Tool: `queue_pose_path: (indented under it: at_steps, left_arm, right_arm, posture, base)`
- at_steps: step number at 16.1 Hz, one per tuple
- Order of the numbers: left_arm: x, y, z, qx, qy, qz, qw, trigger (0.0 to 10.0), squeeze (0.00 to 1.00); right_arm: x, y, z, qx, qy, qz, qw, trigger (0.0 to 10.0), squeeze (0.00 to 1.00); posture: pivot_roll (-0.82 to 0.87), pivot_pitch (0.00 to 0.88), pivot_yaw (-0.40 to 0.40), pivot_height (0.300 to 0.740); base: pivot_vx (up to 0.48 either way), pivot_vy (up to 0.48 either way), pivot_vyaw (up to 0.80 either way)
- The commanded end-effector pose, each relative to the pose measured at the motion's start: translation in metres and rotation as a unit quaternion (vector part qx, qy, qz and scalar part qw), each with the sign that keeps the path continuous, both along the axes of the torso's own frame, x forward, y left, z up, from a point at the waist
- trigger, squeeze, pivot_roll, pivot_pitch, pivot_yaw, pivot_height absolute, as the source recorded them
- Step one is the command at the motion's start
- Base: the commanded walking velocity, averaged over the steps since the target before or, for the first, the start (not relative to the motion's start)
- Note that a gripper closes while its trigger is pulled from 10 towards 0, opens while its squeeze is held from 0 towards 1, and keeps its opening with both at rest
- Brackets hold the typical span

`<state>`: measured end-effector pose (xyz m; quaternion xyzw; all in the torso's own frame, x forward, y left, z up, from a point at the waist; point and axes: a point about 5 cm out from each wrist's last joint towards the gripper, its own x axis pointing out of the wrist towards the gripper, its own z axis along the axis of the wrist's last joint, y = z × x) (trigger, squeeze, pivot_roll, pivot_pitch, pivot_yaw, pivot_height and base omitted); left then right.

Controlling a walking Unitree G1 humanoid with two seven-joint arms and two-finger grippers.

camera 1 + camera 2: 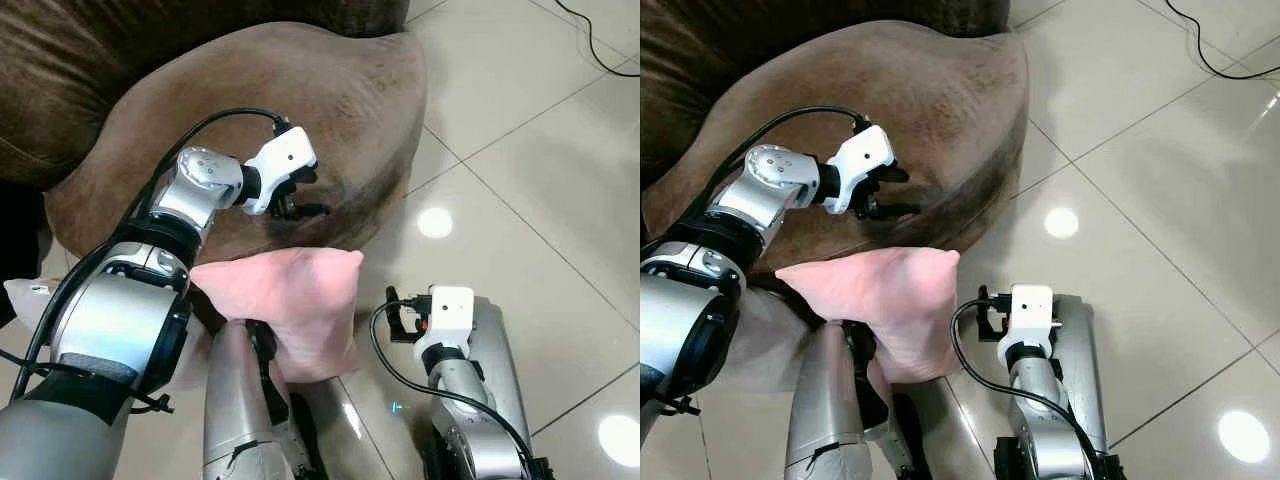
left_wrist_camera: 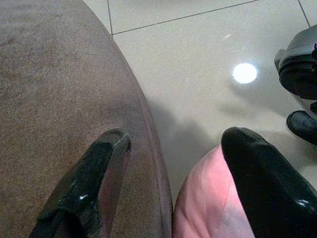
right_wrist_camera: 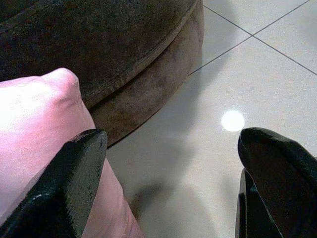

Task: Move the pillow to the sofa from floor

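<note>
- Nearest the robot, in front of the brown sofa [image 1: 300,110]: right gripper [image 3: 173,183] low over the tiled floor [image 1: 540,180], its two black fingers spread wide with nothing between them; one finger lies just beside the pink pillow [image 1: 290,310].
- The pillow sits against the sofa's front edge, resting on the floor beside the robot's leg, not yet on the seat.
- Farther in, the left gripper [image 2: 173,183] hovers over the sofa's rounded edge, jaws apart and empty; one finger is over the brown suede, the other over the pillow's near corner.
- Risk, as I judge it: neither gripper holds the pillow, so it could slide on the tiles if the body shifts. A one-corner pinch on soft fabric may also slip.
- Surface: glossy pale tiles with dark grout lines and bright ceiling-light reflections; likely slick.
- Beyond the sofa's far end, a black cable [image 1: 600,50] crosses the floor.
</note>
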<state>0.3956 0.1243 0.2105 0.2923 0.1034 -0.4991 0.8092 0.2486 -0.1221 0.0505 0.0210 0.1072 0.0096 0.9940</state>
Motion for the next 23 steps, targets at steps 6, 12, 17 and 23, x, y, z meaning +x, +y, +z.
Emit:
queue_pose_path:
  at_steps: [6, 12, 17, 23]
  left_arm:
    - [-0.005, 0.012, -0.011, 0.011, 0.023, -0.007, 1.0, 10.0, 1.0]
    - [-0.008, 0.018, -0.025, 0.027, 0.04, -0.003, 0.999, 10.0, 1.0]
    - [-0.013, 0.015, -0.036, 0.036, 0.053, -0.019, 0.998, 10.0, 1.0]
    - [-0.023, 0.003, -0.055, 0.045, 0.078, -0.065, 0.994, 10.0, 1.0]
  right_arm:
    - [-0.027, -0.014, -0.045, -0.005, 0.107, -0.026, 0.994, 10.0, 0.0]
    - [-0.032, -0.039, -0.041, -0.03, 0.102, -0.046, 0.993, 10.0, 0.0]
    - [-0.049, -0.075, 0.029, -0.063, 0.067, 0.077, 0.993, 10.0, 0.0]
    - [-0.085, -0.053, 0.04, -0.015, 0.13, 0.143, 0.981, 10.0, 0.0]
  posture:
    - [-0.21, 0.269, 0.29, 0.45]
    - [-0.22, 0.275, 0.288, 0.45]
    - [-0.24, 0.29, 0.277, 0.45]
    - [-0.26, 0.301, 0.27, 0.45]
  base:
    - [0.0, 0.0, 0.0]
    - [0.0, 0.0, 0.0]
    - [0.0, 0.0, 0.0]
    - [0.0, 0.0, 0.0]
